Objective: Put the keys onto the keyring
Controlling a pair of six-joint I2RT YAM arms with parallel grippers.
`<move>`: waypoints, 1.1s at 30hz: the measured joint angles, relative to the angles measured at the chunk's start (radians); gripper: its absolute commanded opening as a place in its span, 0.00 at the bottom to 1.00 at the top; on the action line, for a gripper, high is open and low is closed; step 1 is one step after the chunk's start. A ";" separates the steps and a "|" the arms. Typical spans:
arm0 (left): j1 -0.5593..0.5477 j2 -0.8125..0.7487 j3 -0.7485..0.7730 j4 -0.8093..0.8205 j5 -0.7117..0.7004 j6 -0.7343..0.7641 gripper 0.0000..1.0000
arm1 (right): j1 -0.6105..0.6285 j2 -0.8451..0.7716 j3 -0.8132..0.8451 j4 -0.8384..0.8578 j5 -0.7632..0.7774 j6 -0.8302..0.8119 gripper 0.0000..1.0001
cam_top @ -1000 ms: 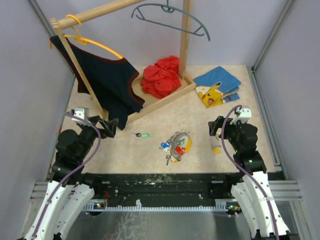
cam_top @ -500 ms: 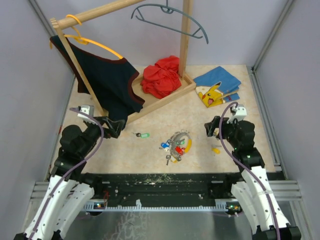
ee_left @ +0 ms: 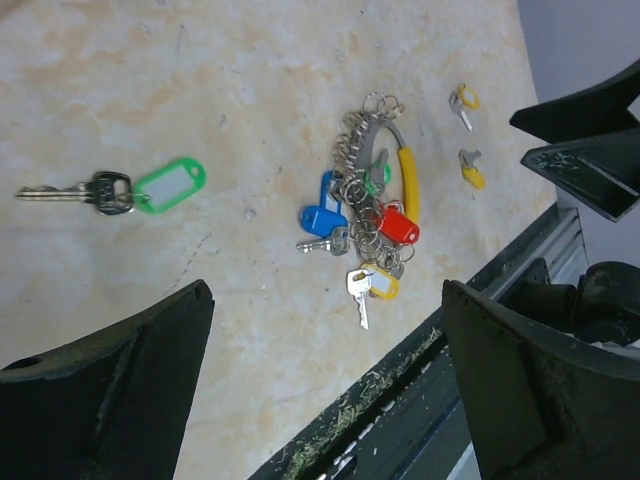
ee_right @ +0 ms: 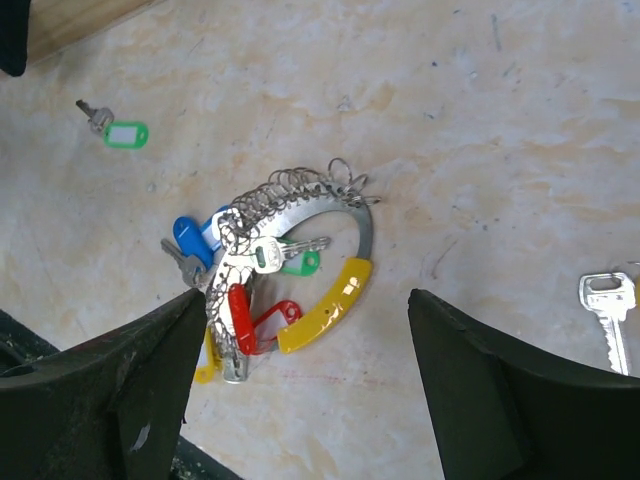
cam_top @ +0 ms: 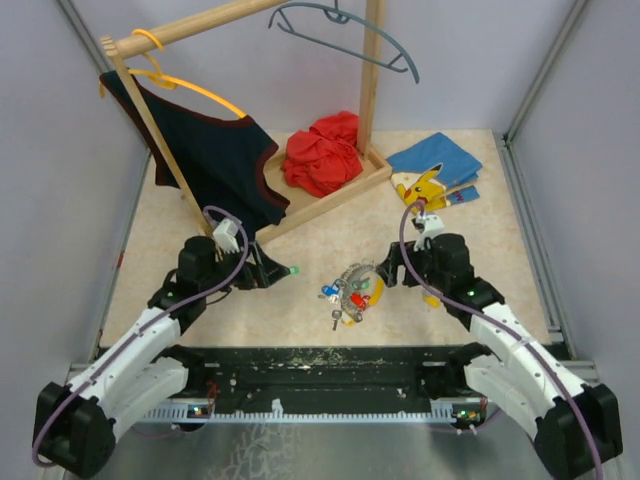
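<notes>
The keyring (cam_top: 356, 287) is a thin silvery ring (ee_right: 366, 238) with a yellow curved piece (ee_right: 325, 305), and it lies flat on the table centre. Bunched on it are keys (ee_left: 358, 218) with blue, red, green and yellow tags. A loose key with a green tag (ee_left: 168, 185) lies to its left (ee_right: 125, 133). My left gripper (cam_top: 268, 272) hovers open just left of that key, nothing between its fingers (ee_left: 120, 390). My right gripper (cam_top: 389, 268) hangs open over the ring's right side (ee_right: 305, 365). Two yellow-tagged keys lie farther right.
Two small yellow-tagged keys (ee_left: 463, 100) (ee_left: 471, 168) lie right of the ring. A wooden clothes rack (cam_top: 330, 195) stands at the back with a dark top on an orange hanger (cam_top: 205, 95), a grey hanger (cam_top: 345, 40) and red cloth (cam_top: 322, 152). A blue printed cloth (cam_top: 435, 170) lies back right. Black rail (cam_top: 320, 360) lines the near edge.
Both arms have come down and inward. The left gripper moved right to the green-tag key, and the right gripper moved left to the keyring. Both stay open.
</notes>
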 measured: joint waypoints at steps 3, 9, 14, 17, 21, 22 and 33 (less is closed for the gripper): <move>-0.063 0.043 -0.034 0.065 -0.006 -0.040 0.99 | 0.065 0.068 0.000 0.026 0.023 0.010 0.76; -0.197 0.146 -0.063 0.199 -0.072 -0.077 0.98 | 0.135 0.196 0.004 0.049 0.129 0.039 0.69; -0.269 0.269 -0.061 0.284 -0.136 -0.068 0.98 | 0.220 0.344 0.070 -0.001 0.273 0.079 0.58; -0.285 0.333 -0.053 0.313 -0.170 -0.050 0.98 | 0.269 0.428 0.120 -0.023 0.338 0.104 0.54; -0.287 0.395 -0.039 0.359 -0.205 -0.023 0.98 | 0.301 0.523 0.187 -0.056 0.403 0.140 0.53; -0.288 0.404 -0.036 0.367 -0.210 -0.017 0.98 | 0.311 0.548 0.204 -0.067 0.420 0.155 0.52; -0.288 0.417 -0.034 0.415 -0.267 0.064 0.99 | 0.385 0.658 0.260 -0.219 0.517 0.315 0.43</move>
